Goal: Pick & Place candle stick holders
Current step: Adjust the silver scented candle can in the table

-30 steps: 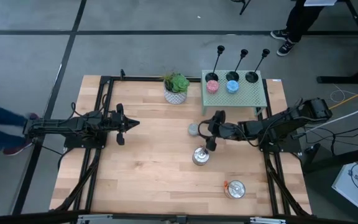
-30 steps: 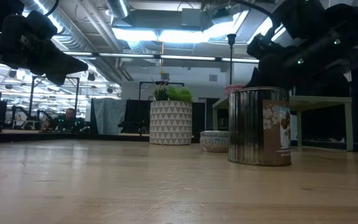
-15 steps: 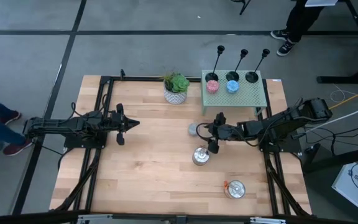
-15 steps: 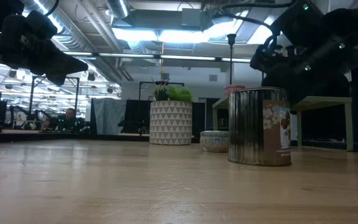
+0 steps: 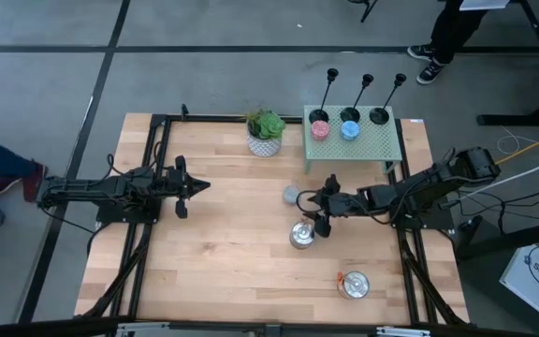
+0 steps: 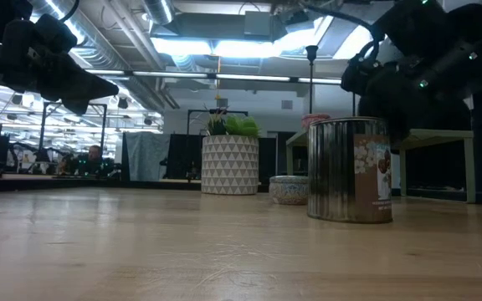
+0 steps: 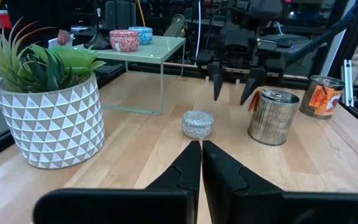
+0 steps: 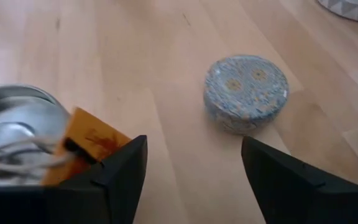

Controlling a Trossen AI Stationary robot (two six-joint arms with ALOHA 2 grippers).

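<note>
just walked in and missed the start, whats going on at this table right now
A two-arm robot is working at a wooden table. The right gripper hangs with its jaws open and empty, between the small grey round candle and a silver tin. The left gripper waits shut over the table's left half. Three black candle stick holders stand on the green shelf at the back, with a pink and a blue candle in front of two of them. Nothing is being held.

potted plant [image 5: 266, 132], green rack [image 5: 349, 140] (holding candles), silver tins [image 5: 301, 234]
</note>
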